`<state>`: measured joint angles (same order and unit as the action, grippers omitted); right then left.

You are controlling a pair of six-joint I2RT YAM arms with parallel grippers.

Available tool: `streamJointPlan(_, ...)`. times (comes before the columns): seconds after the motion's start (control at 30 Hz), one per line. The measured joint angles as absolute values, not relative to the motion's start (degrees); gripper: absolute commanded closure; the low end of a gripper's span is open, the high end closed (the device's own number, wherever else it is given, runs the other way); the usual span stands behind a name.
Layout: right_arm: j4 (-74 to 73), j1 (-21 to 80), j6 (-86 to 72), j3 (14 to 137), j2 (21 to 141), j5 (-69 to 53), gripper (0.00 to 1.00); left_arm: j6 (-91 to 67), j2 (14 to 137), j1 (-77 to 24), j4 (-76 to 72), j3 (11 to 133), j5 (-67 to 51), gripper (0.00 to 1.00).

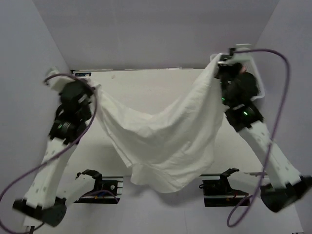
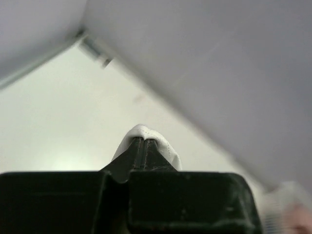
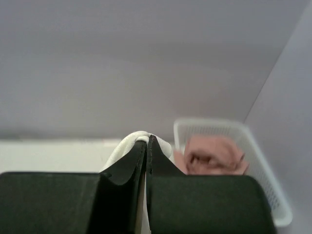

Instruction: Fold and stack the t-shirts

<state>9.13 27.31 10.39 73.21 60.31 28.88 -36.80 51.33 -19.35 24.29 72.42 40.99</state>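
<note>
Across the middle of the top view, the white t-shirt (image 1: 165, 141) hangs in a slack swag between the two arms. Its lower edge droops toward bottom centre of frame, between the black arm mounts (image 1: 100, 186). Whether it touches the surface there: cannot tell.

At centre left, the left gripper (image 1: 91, 91) has its jaws pressed together on one corner of the cloth; its wrist view shows a white fold pinched at the tips. At upper right, the right gripper (image 1: 218, 62) is likewise clamped on the opposite corner, higher in frame than the other.

Surface: the table (image 1: 146, 85) is plain off-white and matte, showing bare in the upper centre above the shirt. A thin dark strip (image 1: 131, 69) runs along its far edge below the back wall (image 1: 156, 29).

Room: pale grey-lilac panels, unmarked, close in the back and both sides. Looping purple cables (image 1: 282, 97) trail off each arm.

At right of the right wrist view, the basket (image 3: 265, 170), a white lattice, stands close by the side wall. The pink t-shirt (image 3: 214, 155) lies crumpled inside it.
</note>
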Motion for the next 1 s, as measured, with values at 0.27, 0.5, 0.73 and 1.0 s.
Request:
streamJointPlan(0.27,-0.8,23.94,3.77,78.37,99.2,29.56,0.37,-46.81,81.8,-14.44,34.54,61.47,40.82,0.01)
streamJointPlan(0.5,-13.41,23.38,-0.93,86.37,111.44,28.12,0.1,-51.03,90.63,-8.8,44.45,67.81,37.32,0.01)
streamJointPlan(0.73,-12.1,25.65,-8.82,66.02,88.77,15.22,0.1,-48.51,87.57,-8.75,41.71,66.98,30.09,0.01)
streamJointPlan(1.0,-7.51,30.76,-19.94,38.7,73.95,-4.38,0.1,-45.01,89.86,-8.71,37.47,66.98,24.62,0.01)
